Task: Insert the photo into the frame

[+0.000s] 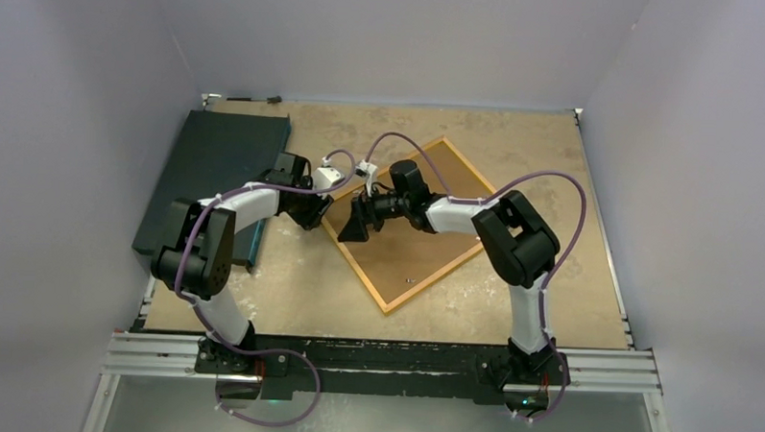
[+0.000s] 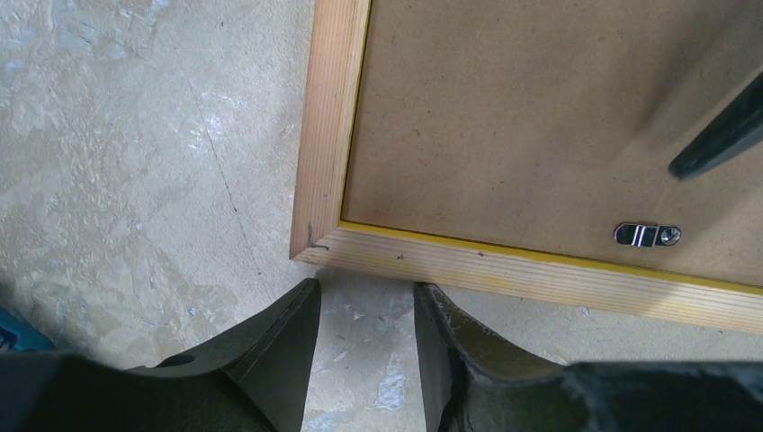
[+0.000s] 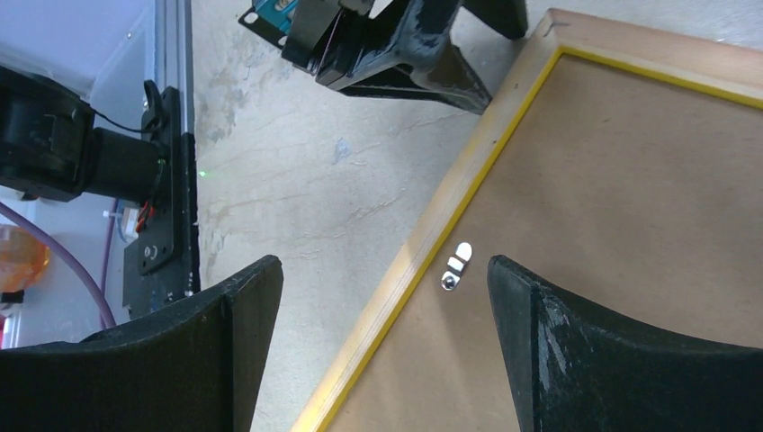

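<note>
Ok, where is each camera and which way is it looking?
Top: high behind the arms, looking down at the table; left arm and right arm show.
Left wrist: on the left arm, facing down at a corner of the frame; open left claw shows.
Right wrist: on the right arm, facing down at the frame's edge; open right claw shows.
Shared: both wrist views show the frame's back.

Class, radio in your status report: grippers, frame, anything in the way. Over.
Left gripper open, empty, off frame corner. Right gripper open wide over frame edge, by clip. Frame back-up, backing board in; photo not in view.
</note>
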Motion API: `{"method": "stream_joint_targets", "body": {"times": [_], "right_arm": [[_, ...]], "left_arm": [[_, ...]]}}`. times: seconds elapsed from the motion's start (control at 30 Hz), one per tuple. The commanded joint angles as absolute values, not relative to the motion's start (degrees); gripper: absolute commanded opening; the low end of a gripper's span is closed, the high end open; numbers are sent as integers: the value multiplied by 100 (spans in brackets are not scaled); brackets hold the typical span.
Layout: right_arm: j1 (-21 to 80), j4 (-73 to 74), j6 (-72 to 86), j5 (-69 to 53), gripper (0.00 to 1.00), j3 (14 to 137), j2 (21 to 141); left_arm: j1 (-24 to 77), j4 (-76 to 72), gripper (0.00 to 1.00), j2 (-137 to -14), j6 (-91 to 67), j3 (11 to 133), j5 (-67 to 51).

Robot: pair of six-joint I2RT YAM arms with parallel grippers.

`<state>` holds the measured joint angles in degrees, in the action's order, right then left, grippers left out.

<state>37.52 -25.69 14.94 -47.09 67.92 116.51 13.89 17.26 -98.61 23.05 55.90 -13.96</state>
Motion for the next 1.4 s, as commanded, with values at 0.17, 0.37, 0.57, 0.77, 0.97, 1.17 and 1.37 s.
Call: {"method": "stream_joint_targets", "body": {"times": [0.17, 0.37, 0.57, 0.77, 0.97, 1.17, 1.37], "right_arm": [[3956, -2215, 1111, -4468, 86, 7172, 11774], [4042, -2019, 1003, -4342, 86, 7194, 11831], [4086, -1967, 958, -4267, 86, 7120, 11821], [4137, -2074, 1004, -4331, 86, 7009, 11820], [4222, -2249, 1083, -4375, 85, 6895, 11821], [4265, -2296, 1119, -4440, 84, 6879, 11869], [4274, -2272, 1110, -4528, 82, 6917, 11913]], "left_arm": [[1389, 1725, 40, -9995, 2199, 5536, -1412], [1388, 1761, 38, -9965, 2170, 5575, -1413], [1389, 1780, 38, -9976, 2160, 5605, -1410], [1389, 1805, 37, -9974, 2119, 5616, -1436], [1394, 1823, 36, -9967, 2134, 5588, -1416], [1389, 1831, 36, -9951, 2136, 5582, -1411], [1389, 1851, 36, -9925, 2156, 5574, -1390]]}}
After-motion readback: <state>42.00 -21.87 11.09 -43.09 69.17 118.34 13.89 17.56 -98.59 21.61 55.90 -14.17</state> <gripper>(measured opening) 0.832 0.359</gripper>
